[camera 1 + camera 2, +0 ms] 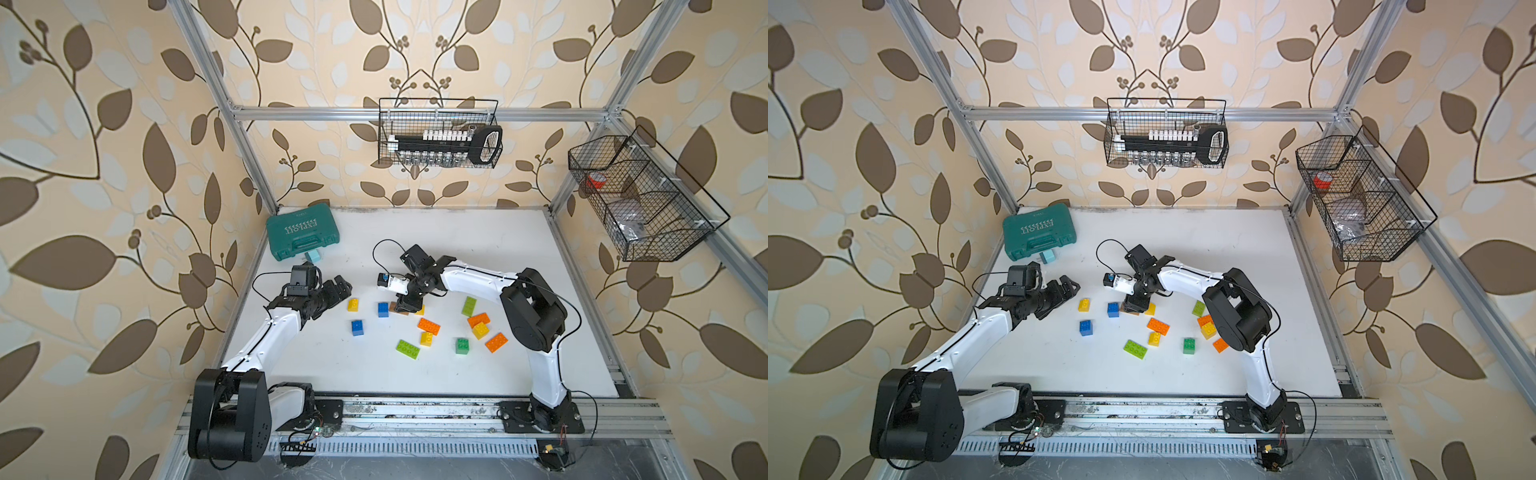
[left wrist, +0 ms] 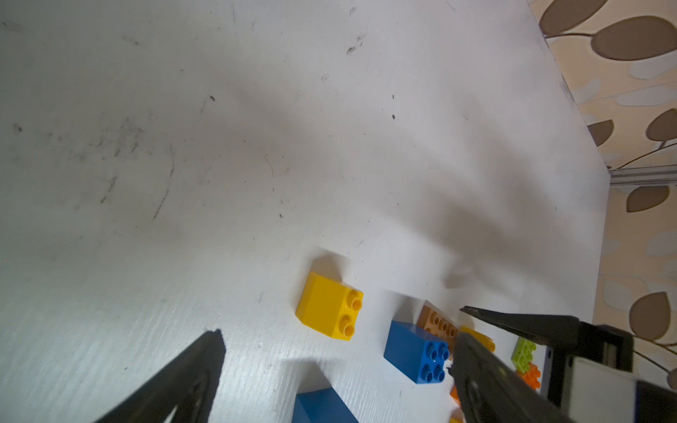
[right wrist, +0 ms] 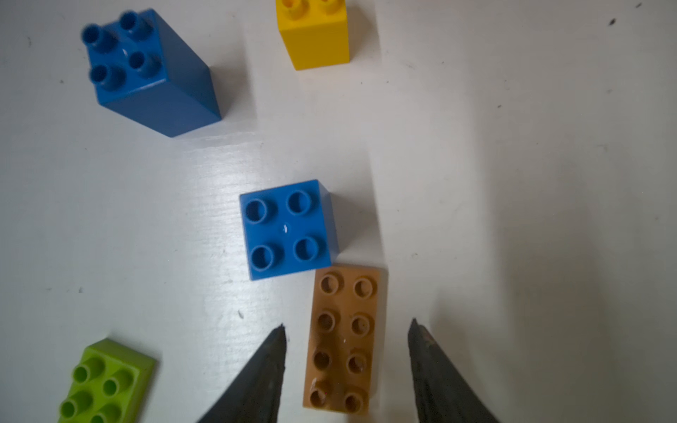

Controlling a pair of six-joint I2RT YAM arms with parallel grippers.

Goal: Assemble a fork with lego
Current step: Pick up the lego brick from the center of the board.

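I see my right pincer (image 3: pixel 348 324) spread astride the brown brick (image 3: pixel 342 366), touching neither side. My left pincer (image 2: pixel 339 337) hangs spread wide.

You have the bricks (image 1: pixel 429 326) spread over the middle of the table (image 1: pixel 498 249). The tool case (image 1: pixel 302 232) lies in the far left corner, well apart from them. The left gripper (image 1: pixel 343 286) hangs just left of them. The right gripper (image 3: pixel 348 326) stands over one long brick (image 3: pixel 342 366), its jaws on either side without touching. A square brick (image 3: pixel 287 229) sits just beside its end.
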